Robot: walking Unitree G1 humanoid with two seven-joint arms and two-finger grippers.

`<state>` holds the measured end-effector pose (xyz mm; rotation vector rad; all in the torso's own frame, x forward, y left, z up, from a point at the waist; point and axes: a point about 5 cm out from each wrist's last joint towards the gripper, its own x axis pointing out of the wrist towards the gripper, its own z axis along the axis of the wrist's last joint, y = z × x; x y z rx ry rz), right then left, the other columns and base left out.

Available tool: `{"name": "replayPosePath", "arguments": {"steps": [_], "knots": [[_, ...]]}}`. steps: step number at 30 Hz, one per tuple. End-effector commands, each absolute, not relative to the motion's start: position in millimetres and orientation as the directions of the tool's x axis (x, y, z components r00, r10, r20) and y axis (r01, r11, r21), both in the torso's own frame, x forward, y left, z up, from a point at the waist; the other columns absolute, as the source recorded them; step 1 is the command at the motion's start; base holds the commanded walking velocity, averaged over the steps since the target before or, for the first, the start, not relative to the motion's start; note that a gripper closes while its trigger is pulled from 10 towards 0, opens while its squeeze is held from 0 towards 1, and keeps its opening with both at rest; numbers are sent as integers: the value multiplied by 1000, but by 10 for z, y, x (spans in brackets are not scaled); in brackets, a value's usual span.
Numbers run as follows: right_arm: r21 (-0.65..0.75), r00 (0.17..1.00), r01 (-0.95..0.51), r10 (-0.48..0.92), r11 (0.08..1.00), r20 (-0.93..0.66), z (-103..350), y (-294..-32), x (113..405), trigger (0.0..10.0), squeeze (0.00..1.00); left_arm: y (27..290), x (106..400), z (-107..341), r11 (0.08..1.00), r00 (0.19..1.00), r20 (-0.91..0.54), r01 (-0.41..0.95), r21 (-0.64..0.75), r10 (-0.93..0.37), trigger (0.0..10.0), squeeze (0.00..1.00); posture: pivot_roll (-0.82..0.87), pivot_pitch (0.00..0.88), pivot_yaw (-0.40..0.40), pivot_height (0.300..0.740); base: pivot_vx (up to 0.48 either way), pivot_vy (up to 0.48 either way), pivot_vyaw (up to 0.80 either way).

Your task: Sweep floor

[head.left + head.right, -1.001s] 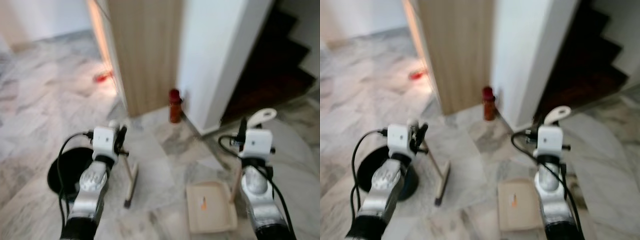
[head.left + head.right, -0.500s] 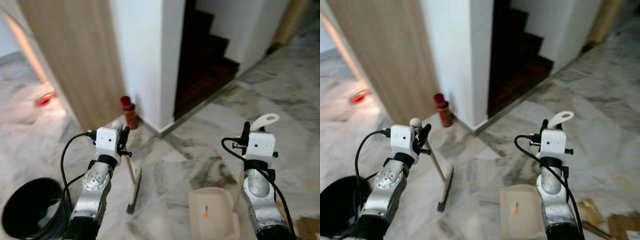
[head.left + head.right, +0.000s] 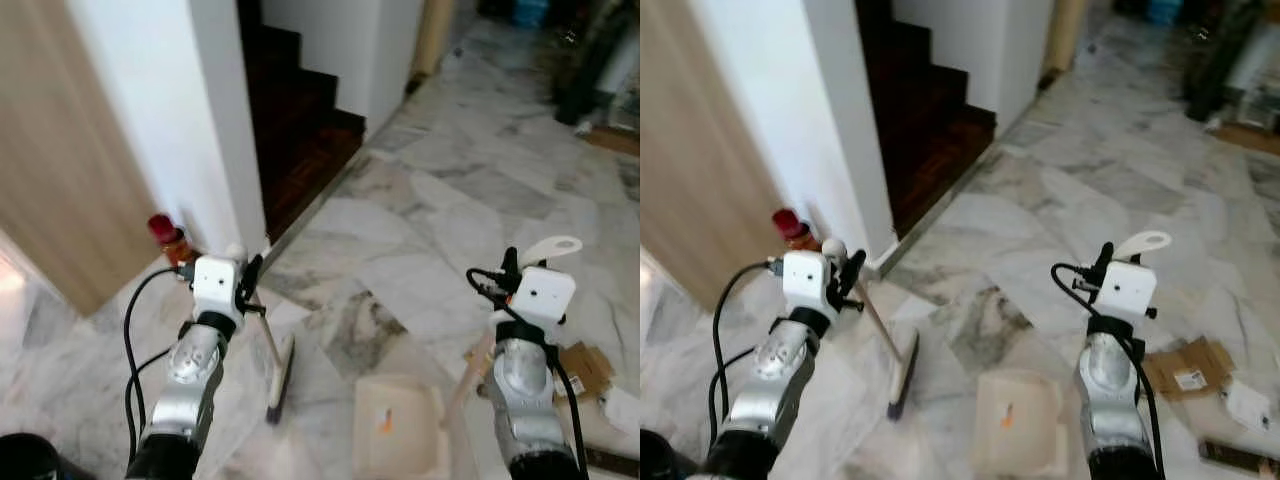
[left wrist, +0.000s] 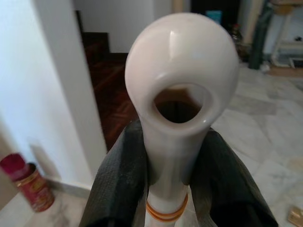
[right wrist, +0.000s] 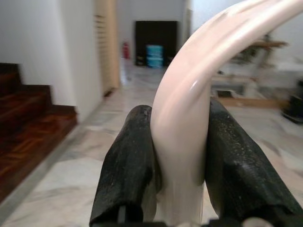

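Dustpan (image 3: 398, 440) lies on the marble floor (image 3: 420, 200) near centre, its handle clamped in the right gripper (image 5: 177, 165). Left of it, broom (image 3: 277, 370) stands tilted, head on the floor, handle top pinched by the left gripper (image 4: 173, 165). Cardboard scrap (image 3: 1185, 368) at right. Red canister (image 3: 168, 238) and dark stairs (image 3: 295, 120) farther back.

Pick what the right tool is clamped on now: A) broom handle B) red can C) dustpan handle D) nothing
C: the right tool has both fingers pressed against the pale curved dustpan handle, which runs down to the dustpan on the floor; the broom is in the left tool.
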<state>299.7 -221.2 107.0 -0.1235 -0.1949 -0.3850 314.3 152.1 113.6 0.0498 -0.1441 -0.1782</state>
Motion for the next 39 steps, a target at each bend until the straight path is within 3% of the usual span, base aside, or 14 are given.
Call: {"name": "replayPosePath", "arguments": {"steps": [1, 39], "knots": [[-51, 891, 400, -375, 915, 257, 1167, -2229, 3005, 10000, 0, 1509, 3170, 1241, 983, 966, 184, 171, 73, -182, 10000, 0, -4, 51, 56, 740, 0, 0, -788], [-53, 896, 395, -372, 917, 243, 1134, -2199, 3011, 10000, 0, 1530, 3194, 1277, 984, 965, 198, 164, 63, -174, 10000, 0, -4, 64, 50, 740, 0, 0, -788]]}}
